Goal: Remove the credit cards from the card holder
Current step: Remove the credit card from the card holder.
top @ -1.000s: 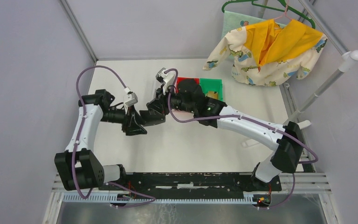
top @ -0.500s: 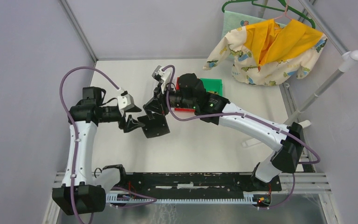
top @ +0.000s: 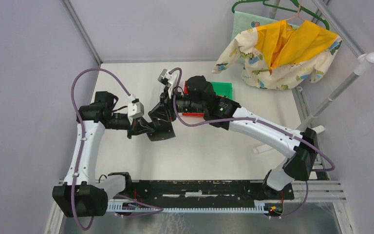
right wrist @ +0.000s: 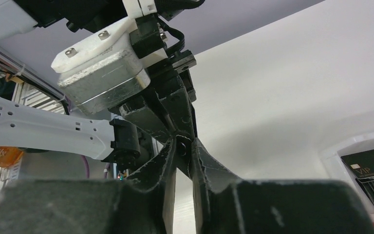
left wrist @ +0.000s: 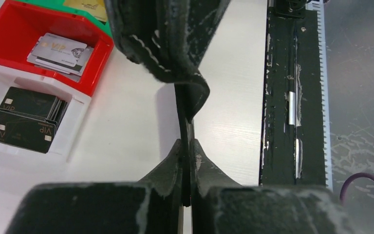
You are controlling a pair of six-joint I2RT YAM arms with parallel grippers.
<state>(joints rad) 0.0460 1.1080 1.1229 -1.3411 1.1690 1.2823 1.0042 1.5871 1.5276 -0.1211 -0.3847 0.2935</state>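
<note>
Left gripper (left wrist: 186, 145) pinches card holder (left wrist: 168, 36) by thin edge; right gripper (right wrist: 183, 142) releases its opposite side. Nearby: red bin (left wrist: 96, 68) holds silver cards (left wrist: 61, 48), white bin (left wrist: 75, 124) black cards (left wrist: 27, 117).

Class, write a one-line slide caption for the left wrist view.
Left end effector grips the card holder; silvery cards lie in a red bin, black cards in a white bin.

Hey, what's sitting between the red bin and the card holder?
Nothing. In the left wrist view, only bare table separates the red bin from the card holder.
</note>
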